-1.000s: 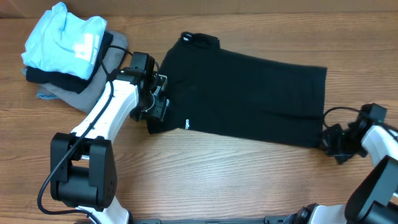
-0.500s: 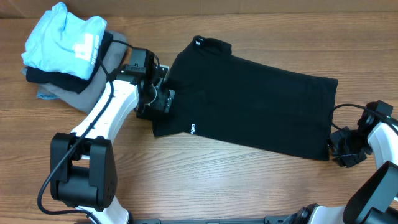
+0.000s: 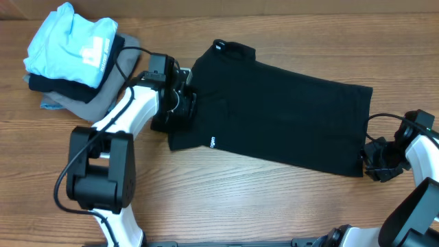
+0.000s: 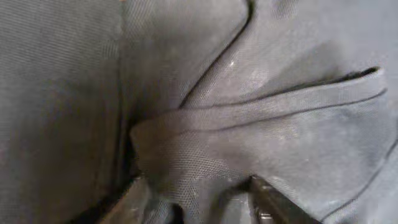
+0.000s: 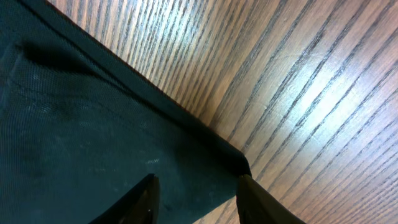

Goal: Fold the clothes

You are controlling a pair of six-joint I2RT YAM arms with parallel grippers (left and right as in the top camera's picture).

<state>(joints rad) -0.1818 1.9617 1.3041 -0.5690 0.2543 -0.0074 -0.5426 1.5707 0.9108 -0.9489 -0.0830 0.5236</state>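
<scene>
Black polo shirt flat on table, 2 grippers at its ends.
Left gripper straddles bunched fabric, can't tell if gripping; right gripper jaws apart over hem corner.

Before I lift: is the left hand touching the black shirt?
Touching. In the left wrist view, black shirt fabric bunches between the left hand's fingers and lies against them.

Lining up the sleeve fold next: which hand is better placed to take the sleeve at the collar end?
Left. The left hand sits on the shirt at its sleeve edge, with bunched fabric between its open fingers. The right hand is at the far hem corner, open, across the whole shirt.
</scene>
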